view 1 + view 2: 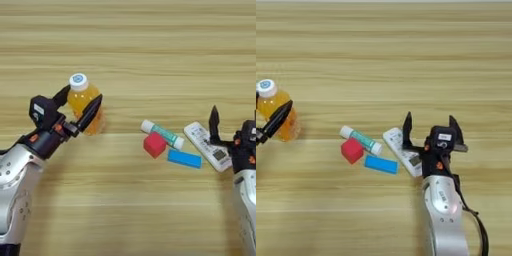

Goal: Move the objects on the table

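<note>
- A light-brown wooden desk (150, 50) with long horizontal grain is seen from above; all items are gathered in its middle band.
- An orange-drink bottle (86, 107) with a white cap (78, 81) is seen upright at the left, well apart from the other items.
- A white-and-green tube (162, 134) is laid on a slant near the centre; a red cube (154, 144) is set just beside its lower side, seemingly touching it.
- A flat blue block (184, 159) is placed just right of the cube, below the tube's right end.
- A white remote control (402, 150) is laid diagonally, just right of the tube and block.
- The left pincer (81, 106) is closed around the bottle: one black finger is seen behind the bottle near its neck, the other across its front.
- The right pincer (428, 127) is spread wide and grasps nothing; its left finger (406, 129) is held upright over the right part of the remote, and whether it touches cannot be told.
- Between bottle and cluster only bare desk is seen.
</note>
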`<state>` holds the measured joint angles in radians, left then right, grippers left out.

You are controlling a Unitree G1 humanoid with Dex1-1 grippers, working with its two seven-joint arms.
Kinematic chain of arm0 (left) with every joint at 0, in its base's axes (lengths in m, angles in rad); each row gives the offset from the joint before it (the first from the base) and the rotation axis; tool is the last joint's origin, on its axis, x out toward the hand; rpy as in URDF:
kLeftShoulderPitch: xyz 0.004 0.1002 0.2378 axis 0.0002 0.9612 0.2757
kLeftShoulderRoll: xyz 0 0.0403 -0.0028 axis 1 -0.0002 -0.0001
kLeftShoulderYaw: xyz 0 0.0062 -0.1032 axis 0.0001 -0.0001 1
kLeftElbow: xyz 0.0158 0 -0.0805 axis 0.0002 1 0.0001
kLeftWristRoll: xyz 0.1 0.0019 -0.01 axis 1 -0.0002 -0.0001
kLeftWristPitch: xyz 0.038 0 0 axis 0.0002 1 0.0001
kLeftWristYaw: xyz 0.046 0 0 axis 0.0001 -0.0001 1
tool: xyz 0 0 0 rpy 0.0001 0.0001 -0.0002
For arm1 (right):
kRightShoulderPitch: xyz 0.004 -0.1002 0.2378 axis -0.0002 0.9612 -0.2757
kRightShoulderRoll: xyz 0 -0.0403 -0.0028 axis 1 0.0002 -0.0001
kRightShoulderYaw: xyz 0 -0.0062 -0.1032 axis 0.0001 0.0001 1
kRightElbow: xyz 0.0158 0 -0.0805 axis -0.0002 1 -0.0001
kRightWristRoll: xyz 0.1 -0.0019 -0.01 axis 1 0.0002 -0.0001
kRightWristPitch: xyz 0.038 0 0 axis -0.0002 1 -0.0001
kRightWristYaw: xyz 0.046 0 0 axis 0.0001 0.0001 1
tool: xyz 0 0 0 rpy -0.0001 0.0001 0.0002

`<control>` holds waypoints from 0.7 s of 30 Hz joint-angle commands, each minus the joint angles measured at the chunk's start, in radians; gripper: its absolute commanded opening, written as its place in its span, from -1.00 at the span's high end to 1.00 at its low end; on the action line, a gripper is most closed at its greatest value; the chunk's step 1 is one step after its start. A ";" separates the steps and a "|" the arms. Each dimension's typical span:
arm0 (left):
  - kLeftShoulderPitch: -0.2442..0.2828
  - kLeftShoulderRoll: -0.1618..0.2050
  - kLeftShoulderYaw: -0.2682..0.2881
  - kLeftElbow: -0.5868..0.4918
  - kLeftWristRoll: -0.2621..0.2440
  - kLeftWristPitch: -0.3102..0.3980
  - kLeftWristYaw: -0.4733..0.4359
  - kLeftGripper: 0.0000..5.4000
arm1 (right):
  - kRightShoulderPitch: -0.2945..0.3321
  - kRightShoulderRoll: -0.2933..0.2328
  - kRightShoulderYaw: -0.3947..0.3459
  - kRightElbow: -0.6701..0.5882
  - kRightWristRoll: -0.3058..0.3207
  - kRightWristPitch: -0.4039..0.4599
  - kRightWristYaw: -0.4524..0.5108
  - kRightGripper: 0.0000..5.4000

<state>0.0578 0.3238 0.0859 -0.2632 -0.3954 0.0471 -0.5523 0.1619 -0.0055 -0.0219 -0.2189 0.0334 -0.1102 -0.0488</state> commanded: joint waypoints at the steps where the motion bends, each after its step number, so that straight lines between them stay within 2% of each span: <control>1: -0.042 0.010 -0.018 0.061 0.028 -0.035 -0.031 -0.27 | -0.028 -0.011 -0.018 0.030 0.005 0.012 0.011 -1.00; 7: -0.107 0.007 -0.009 0.140 0.043 -0.052 -0.041 -0.27 | -0.044 0.000 -0.013 0.042 -0.007 0.004 0.011 -1.00; 11: -0.138 -0.012 -0.031 0.198 0.067 -0.070 -0.041 -0.27 | -0.046 0.009 -0.004 0.041 -0.015 0.005 0.008 -1.00; 16: -0.158 -0.038 -0.072 0.237 0.093 -0.087 -0.049 -0.27 | -0.048 0.019 0.004 0.038 -0.022 0.005 0.005 -1.00; 21: -0.168 -0.050 -0.092 0.265 0.113 -0.108 -0.054 -0.27 | -0.051 0.024 0.007 0.039 -0.027 0.006 0.005 -1.00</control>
<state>-0.0738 0.2797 -0.0043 -0.0019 -0.2903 -0.0278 -0.6018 0.1266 0.0140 -0.0186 -0.1835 0.0108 -0.1111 -0.0389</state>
